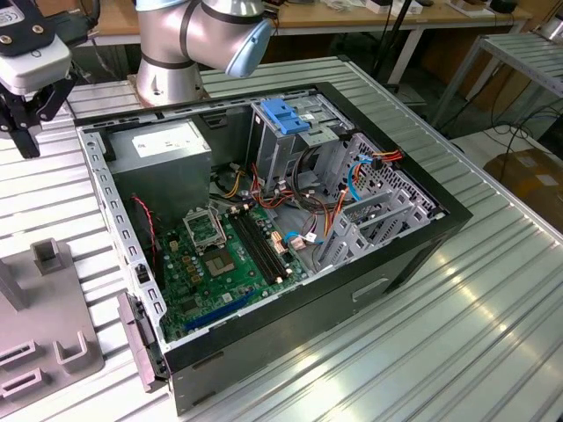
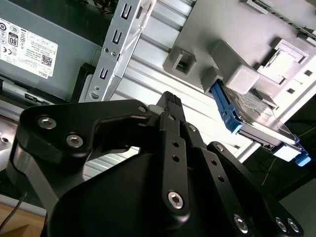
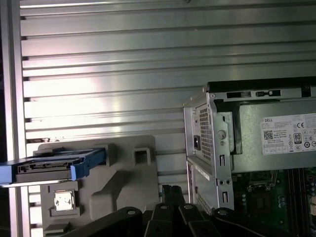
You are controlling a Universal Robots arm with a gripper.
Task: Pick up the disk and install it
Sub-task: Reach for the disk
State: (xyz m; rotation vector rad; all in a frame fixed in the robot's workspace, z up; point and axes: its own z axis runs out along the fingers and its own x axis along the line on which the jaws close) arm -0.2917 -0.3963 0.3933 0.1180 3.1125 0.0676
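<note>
aluminium table (image 1: 493,334): disk (image 3: 47,167), open case (image 1: 396,290); benches (image 1: 352,18) behind

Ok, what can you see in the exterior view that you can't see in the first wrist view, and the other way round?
Exterior view's own: the robot arm with its big silver body, the blue bracket on top of the drive cage, and the red and orange cables inside the computer case.
First wrist view's own: the disk in its blue frame, sitting in the grey holder.
Both share: the grey holder, the power supply and the slatted metal table.
</note>
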